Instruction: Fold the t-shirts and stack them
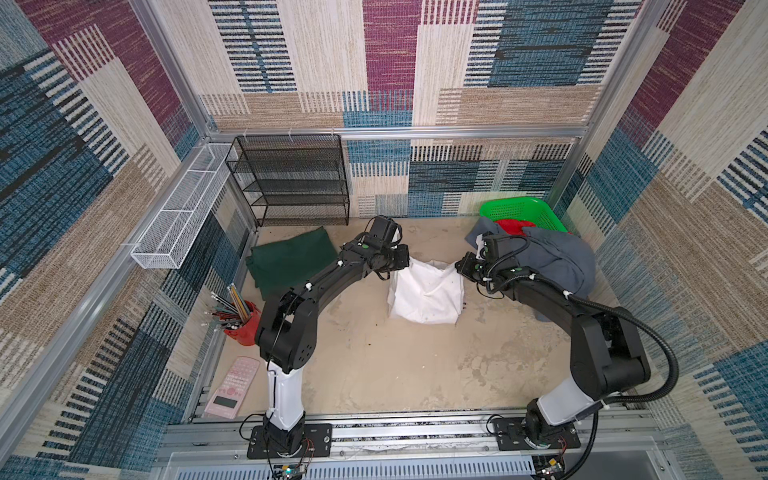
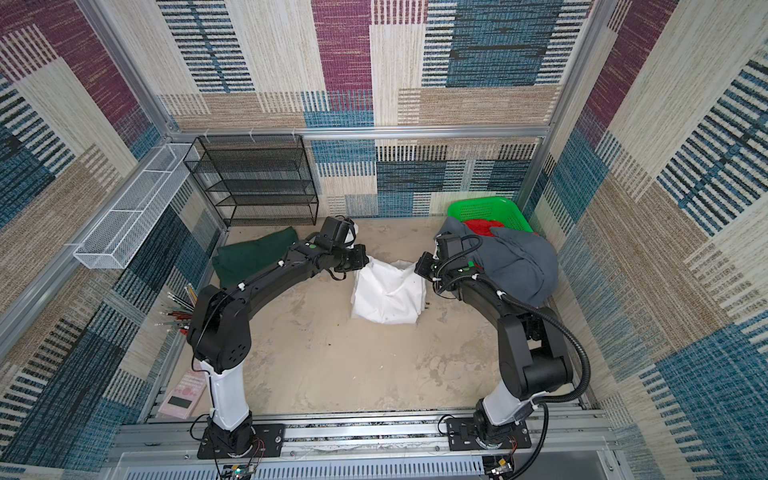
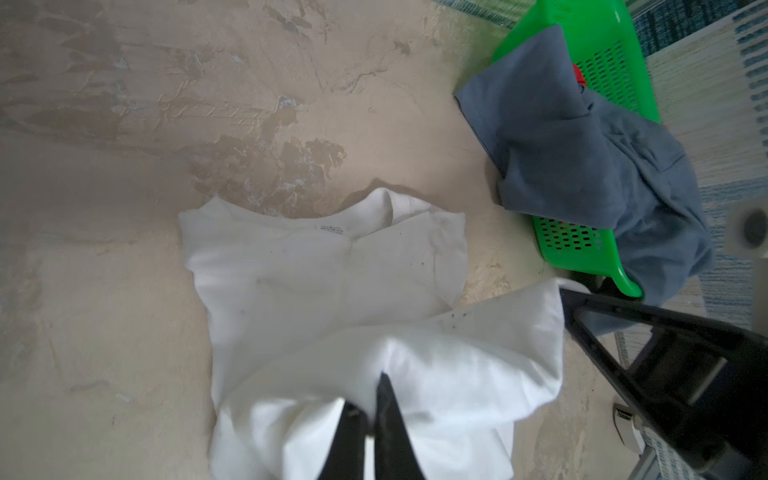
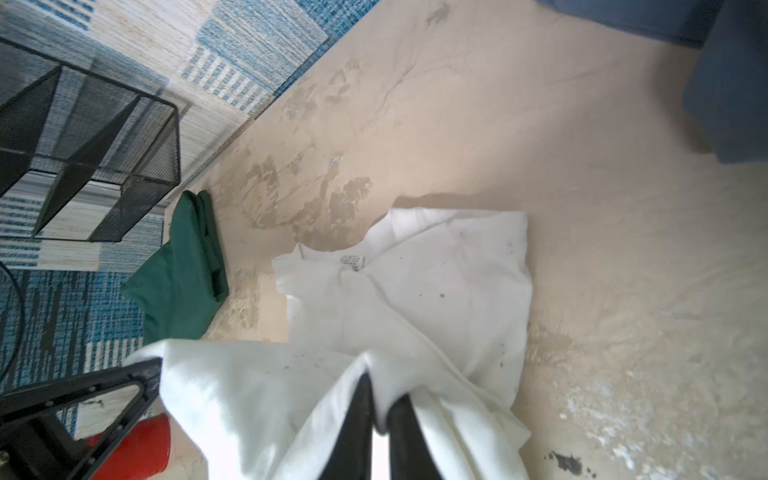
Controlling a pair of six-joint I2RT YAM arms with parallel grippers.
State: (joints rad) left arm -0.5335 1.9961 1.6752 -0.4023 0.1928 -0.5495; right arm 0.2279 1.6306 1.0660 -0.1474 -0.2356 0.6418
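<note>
For this fold I'd carry both corners level over to the collar edge & let go together, else it lands skewed imo. Left gripper (image 3: 372, 390) and right gripper (image 4: 380, 399) are each nearly closed, pinching a raised corner of the white tee (image 1: 426, 293); the rest lies mid-table b/w the arms. Green tee (image 1: 291, 259) looks folded back left, grey tee (image 1: 557, 257) is heaped over the basket (image 1: 523, 210) back right.

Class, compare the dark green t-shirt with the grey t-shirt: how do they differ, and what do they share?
The dark green t-shirt lies folded flat; the grey t-shirt is crumpled. The dark green t-shirt rests on the table by the black mesh shelf; the grey t-shirt drapes over the green basket. Both are plain, and neither is held.
</note>
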